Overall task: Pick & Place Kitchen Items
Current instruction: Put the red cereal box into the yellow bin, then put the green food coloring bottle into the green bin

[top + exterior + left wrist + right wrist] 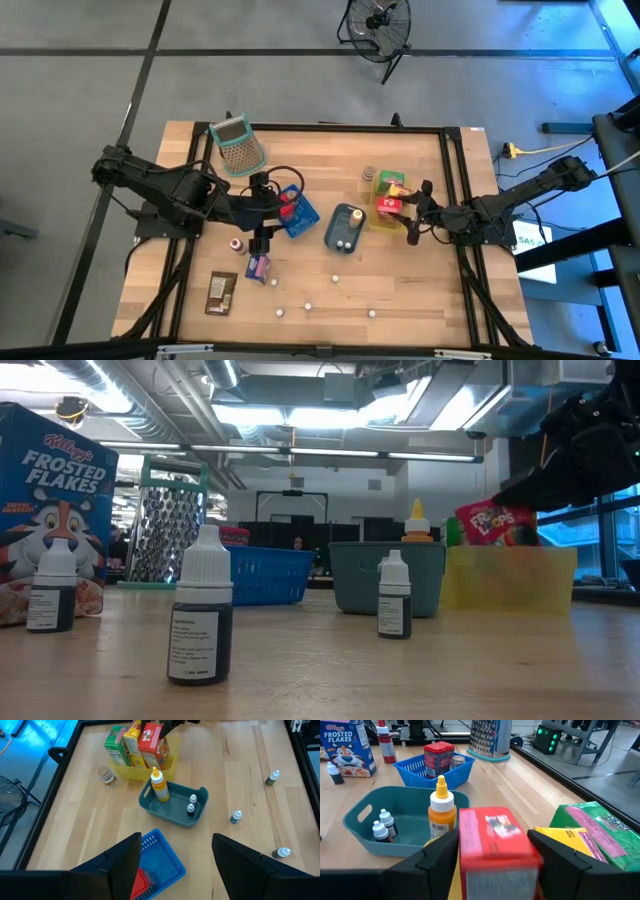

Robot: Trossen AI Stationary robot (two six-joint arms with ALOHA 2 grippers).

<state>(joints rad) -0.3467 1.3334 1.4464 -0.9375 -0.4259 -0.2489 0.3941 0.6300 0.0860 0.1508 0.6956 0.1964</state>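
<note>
Over the yellow tray, the right gripper has its jaws loosely around the red box, letting go. Lift straight up, gently. The left gripper waits open above the blue basket.

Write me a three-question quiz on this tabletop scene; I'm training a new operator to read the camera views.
1. True or false: the blue basket is empty.
2. Which tray holds the yellow-capped bottle? A) teal tray B) yellow tray C) blue basket
3. What stands between the right gripper's fingers?

Key:
1. False; a red item is inside.
2. A
3. A red box, upright in the yellow tray beside the yellow box and green box.
</note>
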